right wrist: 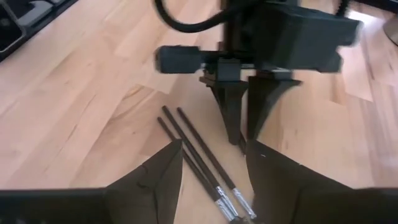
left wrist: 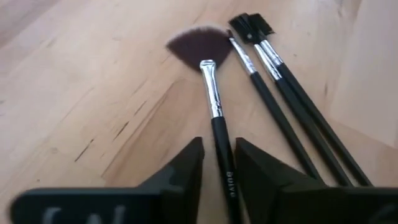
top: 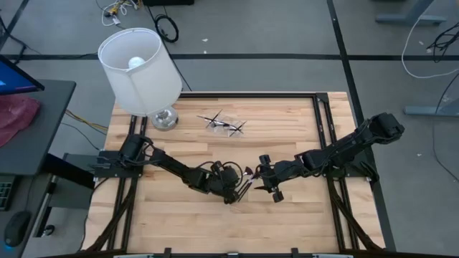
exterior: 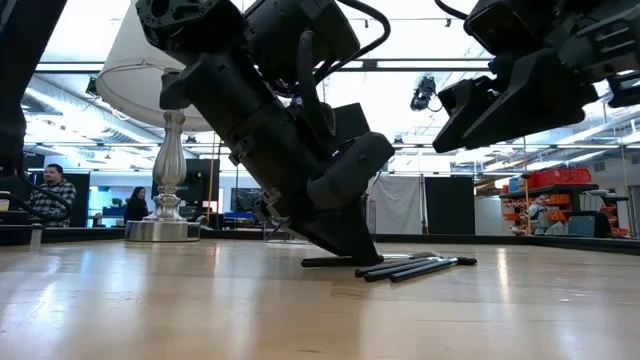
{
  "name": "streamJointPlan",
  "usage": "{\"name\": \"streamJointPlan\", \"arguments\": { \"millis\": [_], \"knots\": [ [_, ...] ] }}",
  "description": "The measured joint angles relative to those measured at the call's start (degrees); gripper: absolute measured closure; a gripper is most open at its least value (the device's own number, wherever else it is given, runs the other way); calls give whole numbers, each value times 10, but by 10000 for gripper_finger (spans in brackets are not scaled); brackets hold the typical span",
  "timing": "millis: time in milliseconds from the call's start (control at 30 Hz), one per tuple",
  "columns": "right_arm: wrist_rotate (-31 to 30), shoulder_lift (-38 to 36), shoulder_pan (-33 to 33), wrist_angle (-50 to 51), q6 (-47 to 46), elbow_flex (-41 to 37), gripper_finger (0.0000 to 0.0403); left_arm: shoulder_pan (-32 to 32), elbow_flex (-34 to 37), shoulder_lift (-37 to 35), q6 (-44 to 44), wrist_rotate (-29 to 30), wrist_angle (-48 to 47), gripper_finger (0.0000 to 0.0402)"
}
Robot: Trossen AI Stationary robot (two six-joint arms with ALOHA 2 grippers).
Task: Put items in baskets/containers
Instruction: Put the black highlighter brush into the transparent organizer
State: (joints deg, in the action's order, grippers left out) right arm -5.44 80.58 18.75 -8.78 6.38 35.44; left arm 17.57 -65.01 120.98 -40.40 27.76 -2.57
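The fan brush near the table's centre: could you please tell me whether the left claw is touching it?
Cannot tell. In the left wrist view the left claw straddles the fan brush handle, with slivers of wood seemingly visible on both sides.

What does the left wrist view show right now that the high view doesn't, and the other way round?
Only the left wrist view: the fan brush's handle between the left tool's fingers.
Only the high view: the lamp, a clear object with black crossed legs near it, and the right tool open, facing the left.
Both: the left tool low over the wooden table.
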Motion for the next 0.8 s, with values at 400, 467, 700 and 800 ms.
{"name": "streamJointPlan", "arguments": {
  "millis": [400,467,700,800],
  "knots": [
    [-37,3,-36,22,37,-1,222,15,3,-8,-16,77,-6,378],
    [-38,13,-49,-7,73,-14,222,19,4,-15,-13,89,-8,384],
    [11,100,-114,-193,114,-47,222,20,5,-21,-10,107,-12,381],
    [66,137,-135,-241,109,-43,222,22,5,-21,-4,125,-5,381]
  ]
}}
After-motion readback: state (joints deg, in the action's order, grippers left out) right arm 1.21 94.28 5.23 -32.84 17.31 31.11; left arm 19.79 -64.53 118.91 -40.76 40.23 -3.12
